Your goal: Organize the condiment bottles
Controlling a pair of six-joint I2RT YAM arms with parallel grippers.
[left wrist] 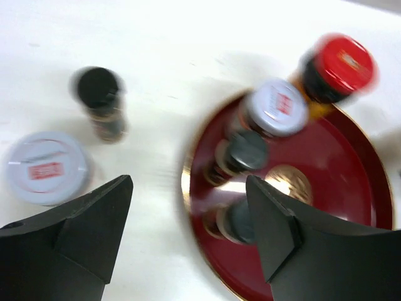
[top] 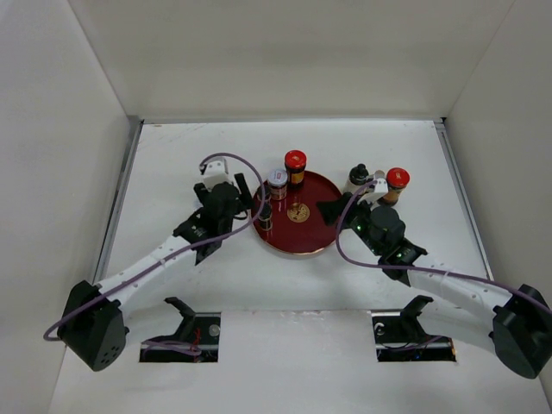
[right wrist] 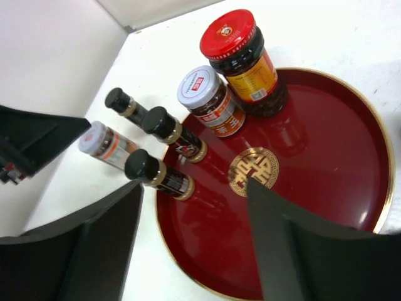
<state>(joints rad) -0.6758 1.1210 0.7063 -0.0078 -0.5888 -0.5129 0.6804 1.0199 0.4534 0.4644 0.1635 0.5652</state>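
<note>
Four bottles crowd the tray's left edge; others stand off it.
Left gripper, wide and empty, is nearest the upright white-lidded jar on the table left of the tray; right gripper wide, empty too.

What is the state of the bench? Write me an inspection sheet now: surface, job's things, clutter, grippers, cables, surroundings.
Surface: white table with a round dark-red tray at its middle.
Job's things: on the tray, a red-capped jar, a white-lidded jar and two black-capped bottles. Off it on the left arm's side, a third black-capped bottle and a second white-lidded jar. On the right arm's side, a fourth black-capped bottle and a second red-capped jar.
Clutter: nothing seen.
Grippers: left gripper open, empty, at the tray's rim; right gripper open, empty, over the tray.
Cables: purple cable looping along each arm.
Surroundings: white walls on three sides.
</note>
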